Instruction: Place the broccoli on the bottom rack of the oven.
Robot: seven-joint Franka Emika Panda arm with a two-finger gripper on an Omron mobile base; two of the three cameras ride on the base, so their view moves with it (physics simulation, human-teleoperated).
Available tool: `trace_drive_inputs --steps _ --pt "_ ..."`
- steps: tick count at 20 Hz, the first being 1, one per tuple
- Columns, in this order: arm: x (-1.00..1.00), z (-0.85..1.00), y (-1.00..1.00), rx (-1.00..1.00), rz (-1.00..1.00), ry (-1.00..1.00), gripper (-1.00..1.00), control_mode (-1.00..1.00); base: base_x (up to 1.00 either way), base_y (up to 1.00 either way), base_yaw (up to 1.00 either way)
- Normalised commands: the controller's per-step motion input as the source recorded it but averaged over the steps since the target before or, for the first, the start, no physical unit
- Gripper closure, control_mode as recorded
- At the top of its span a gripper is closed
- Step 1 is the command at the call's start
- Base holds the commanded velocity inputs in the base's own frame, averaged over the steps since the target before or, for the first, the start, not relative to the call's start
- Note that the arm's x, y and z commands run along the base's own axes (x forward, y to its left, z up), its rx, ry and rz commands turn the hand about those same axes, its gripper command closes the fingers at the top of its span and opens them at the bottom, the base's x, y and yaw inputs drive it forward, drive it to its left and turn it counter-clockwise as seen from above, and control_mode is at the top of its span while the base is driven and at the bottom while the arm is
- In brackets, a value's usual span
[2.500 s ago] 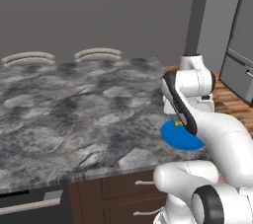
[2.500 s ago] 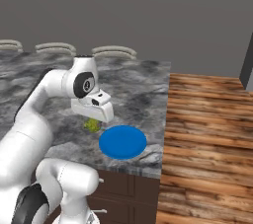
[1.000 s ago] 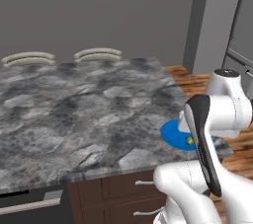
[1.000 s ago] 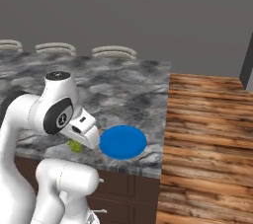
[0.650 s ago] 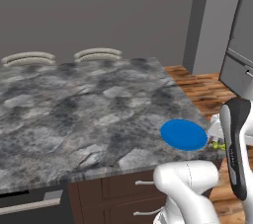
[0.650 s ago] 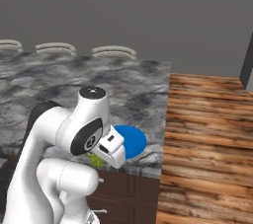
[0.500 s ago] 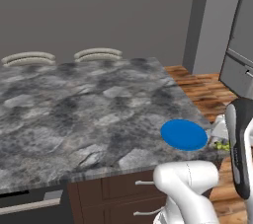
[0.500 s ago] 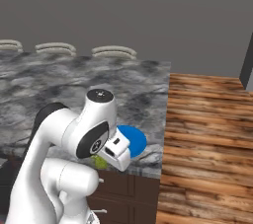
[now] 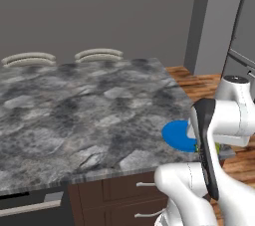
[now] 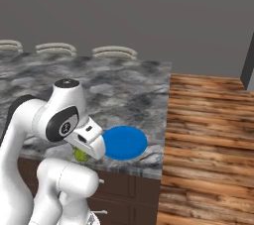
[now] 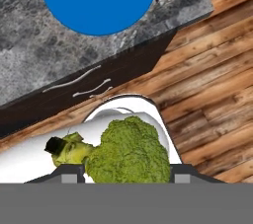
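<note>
The broccoli point(image 11: 129, 151) is a yellowish-green lumpy floret, and my gripper point(image 11: 126, 172) is shut on it, a dark fingertip on either side. In the right base view the broccoli point(image 10: 80, 155) peeks out under the white hand, low at the counter's front edge. There my gripper point(image 10: 83, 150) hangs just left of the round blue plate point(image 10: 124, 142). A speck of green point(image 9: 197, 146) shows behind the forearm in the left base view. The oven and its bottom rack are out of view.
The grey marbled counter point(image 9: 79, 110) stretches left, with dark-brown drawers point(image 9: 129, 192) under it. Stool backs point(image 10: 114, 51) line its far side. The blue plate point(image 9: 177, 134) lies near the counter's right corner. Wooden floor point(image 10: 208, 140) lies to the right.
The arm has swung out to the right and back in front of the counter, keeping its grip on the broccoli. The hand now hangs low by the counter's front edge. Plate and counter are unmoved.
</note>
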Motion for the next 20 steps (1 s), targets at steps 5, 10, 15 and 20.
trace_drive_inputs --steps 5,10,15,20 --pt "0.00 0.00 0.00 0.00 0.00 0.00 1.00 -1.00 0.00 0.00 0.00" --pt "0.00 0.00 0.00 0.00 0.00 0.00 1.00 -1.00 0.00 0.00 0.00" --pt "0.00 0.00 0.00 0.00 0.00 0.00 1.00 1.00 -0.06 -0.08 0.00" --pt "0.00 0.00 0.00 0.00 0.00 0.00 1.00 1.00 0.00 -0.99 -0.01"
